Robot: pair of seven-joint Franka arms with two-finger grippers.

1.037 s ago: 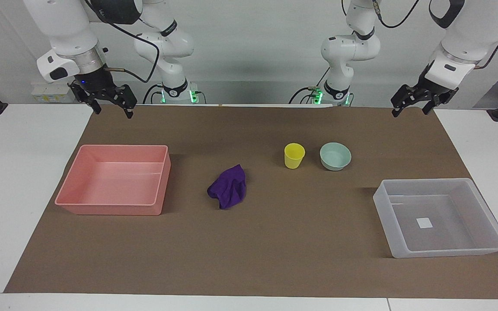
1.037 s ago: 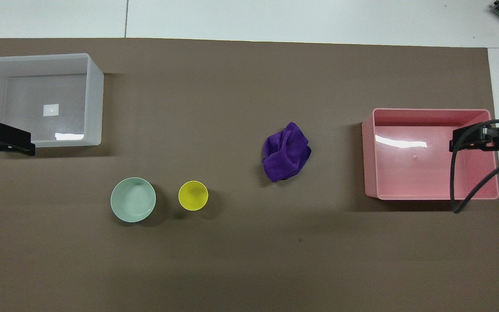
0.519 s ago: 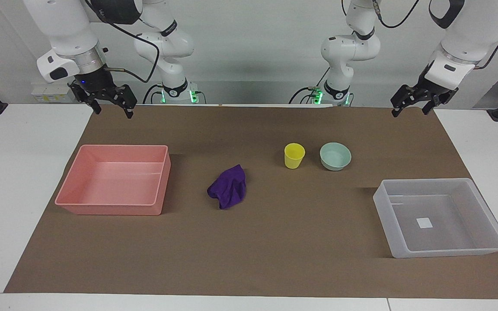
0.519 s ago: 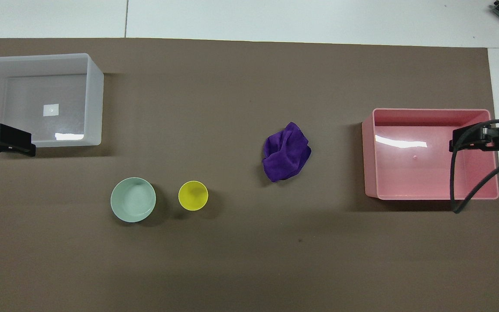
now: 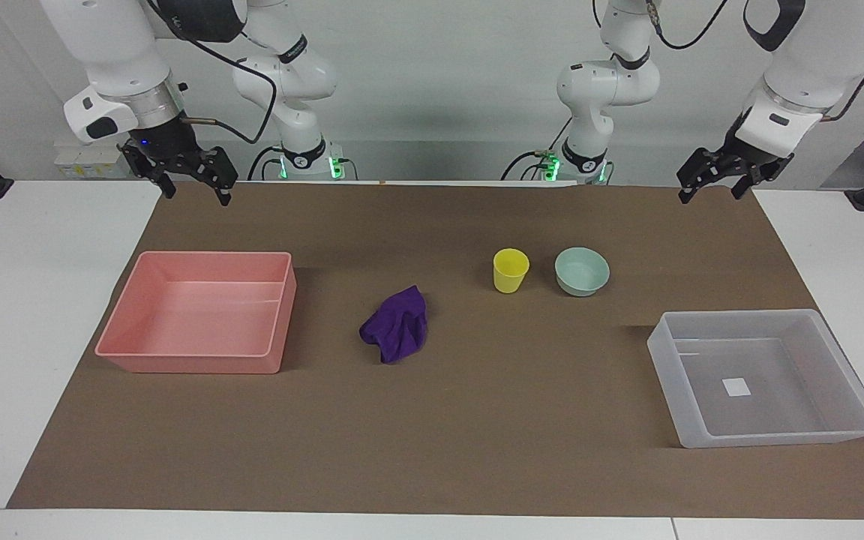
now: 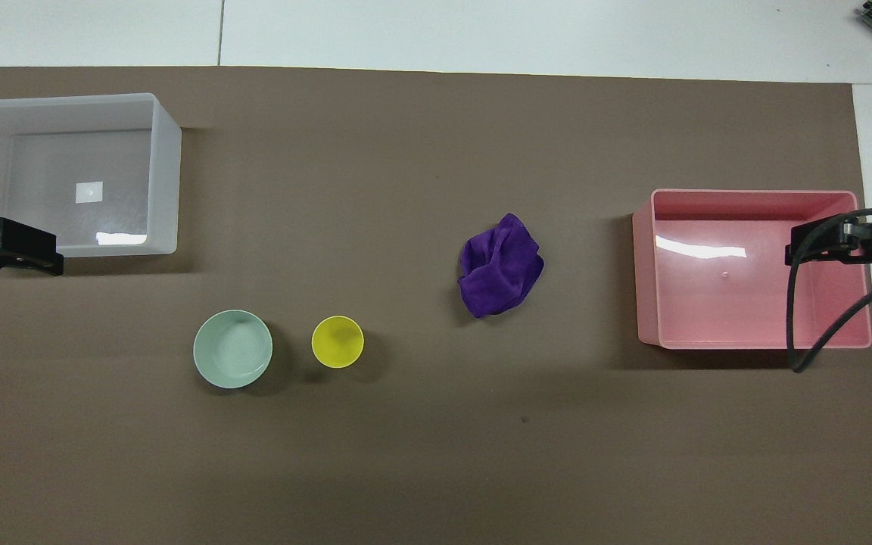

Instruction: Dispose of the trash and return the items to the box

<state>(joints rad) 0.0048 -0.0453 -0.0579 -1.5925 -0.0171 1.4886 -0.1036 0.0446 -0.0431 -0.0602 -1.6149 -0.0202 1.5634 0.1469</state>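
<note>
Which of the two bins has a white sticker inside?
The translucent clear-grey plastic bin, at the left arm's end; its floor carries the sticker. The pink rectangular bin has none.

White table (image 5: 42,315) under a brown mat (image 5: 477,420), pale grey wall (image 5: 439,90).

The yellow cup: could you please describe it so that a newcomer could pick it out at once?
On the brown mat, find the clear bin at the left arm's end. Nearer the robots stands a mint bowl; the yellow cup is beside it, toward the purple cloth. It is the only yellow thing, upright and taller than the bowl.
</note>
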